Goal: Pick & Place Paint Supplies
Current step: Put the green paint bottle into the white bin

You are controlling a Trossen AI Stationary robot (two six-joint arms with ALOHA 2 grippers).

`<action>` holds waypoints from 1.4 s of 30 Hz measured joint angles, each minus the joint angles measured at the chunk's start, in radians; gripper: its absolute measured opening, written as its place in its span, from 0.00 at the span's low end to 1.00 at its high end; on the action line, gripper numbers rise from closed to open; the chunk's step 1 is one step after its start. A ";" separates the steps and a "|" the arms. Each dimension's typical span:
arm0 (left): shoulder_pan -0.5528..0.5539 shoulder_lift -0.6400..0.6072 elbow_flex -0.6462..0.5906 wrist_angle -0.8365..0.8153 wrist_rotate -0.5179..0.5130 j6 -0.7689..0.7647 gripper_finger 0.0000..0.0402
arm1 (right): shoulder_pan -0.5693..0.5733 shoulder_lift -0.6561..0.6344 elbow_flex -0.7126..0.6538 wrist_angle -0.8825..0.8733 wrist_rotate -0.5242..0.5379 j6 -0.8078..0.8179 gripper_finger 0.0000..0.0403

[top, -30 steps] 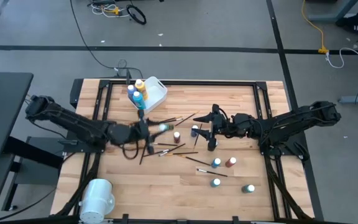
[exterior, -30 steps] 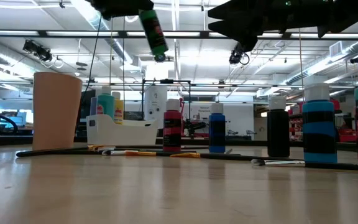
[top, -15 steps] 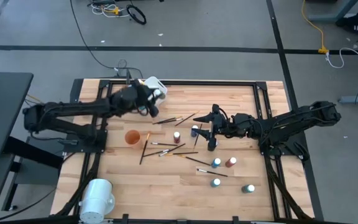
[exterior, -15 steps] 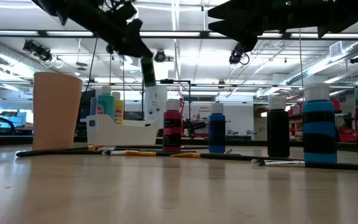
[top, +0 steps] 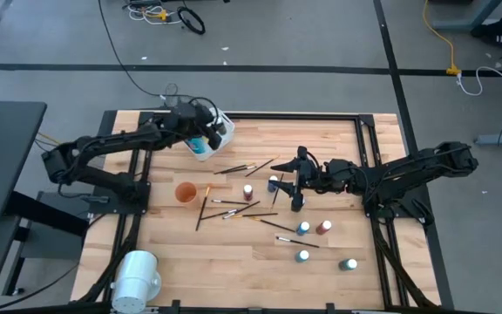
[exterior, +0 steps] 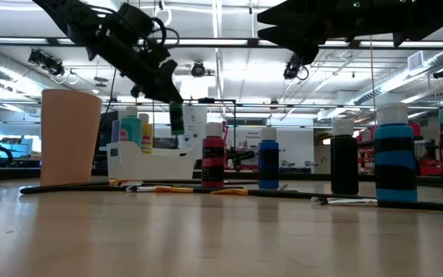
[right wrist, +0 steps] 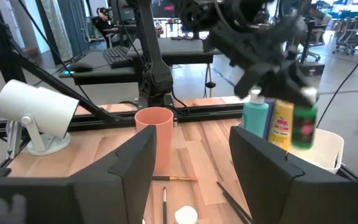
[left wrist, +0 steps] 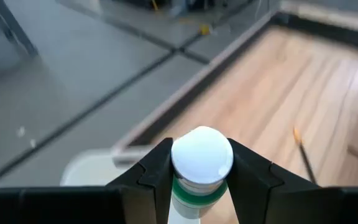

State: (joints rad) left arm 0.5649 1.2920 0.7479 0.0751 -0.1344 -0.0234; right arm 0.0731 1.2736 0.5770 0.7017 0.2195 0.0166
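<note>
My left gripper (top: 206,133) is shut on a green paint bottle (exterior: 176,118) with a white cap (left wrist: 202,154). It holds the bottle over the white tub (top: 220,127) at the table's far left. A teal bottle (right wrist: 256,118) and a yellow bottle (right wrist: 282,124) stand in the tub. My right gripper (top: 296,180) hangs open above the table's middle with nothing between its fingers. Below and around it stand a red bottle (top: 247,190), a blue bottle (top: 273,183) and a black bottle (top: 296,203). Thin brushes (top: 234,208) lie flat on the wood. My left gripper pinches the green bottle just below its cap (left wrist: 188,186) between its two fingers (left wrist: 156,169), with the cap toward the wrist. The fingers slant downward from the table's left side. The bottle hangs below them, near upright and clear of the tub.
An orange cup (top: 185,192) stands left of the brushes. A large white cylinder (top: 136,277) lies at the near left corner. More bottles (top: 323,227) stand at the near right. Bare wood lies between the cup and the tub.
My left gripper has swung from the table's middle toward the far left and sunk a little, carrying the green bottle over the tub. The bottle has gone from tilted to near upright. The orange cup, earlier under the arm, now shows.
</note>
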 joint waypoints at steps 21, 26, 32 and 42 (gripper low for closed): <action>-0.273 -0.073 0.000 -0.217 -0.395 -0.183 0.32 | 0.000 0.238 0.001 0.341 0.001 0.003 0.51; -0.356 -0.046 0.001 -0.230 -0.583 -0.291 0.32 | 0.000 0.259 0.002 0.342 0.001 0.002 0.51; -0.414 -0.010 -0.001 -0.266 -0.737 -0.440 0.32 | 0.000 0.259 0.002 0.357 0.000 0.001 0.51; -0.429 0.170 0.004 -0.238 -0.852 -0.651 0.32 | 0.000 0.259 0.001 0.355 -0.002 0.000 0.51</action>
State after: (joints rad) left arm 0.1357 1.4615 0.7522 -0.1624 -0.9864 -0.6741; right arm 0.0731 1.5326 0.5781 1.0567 0.2176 0.0162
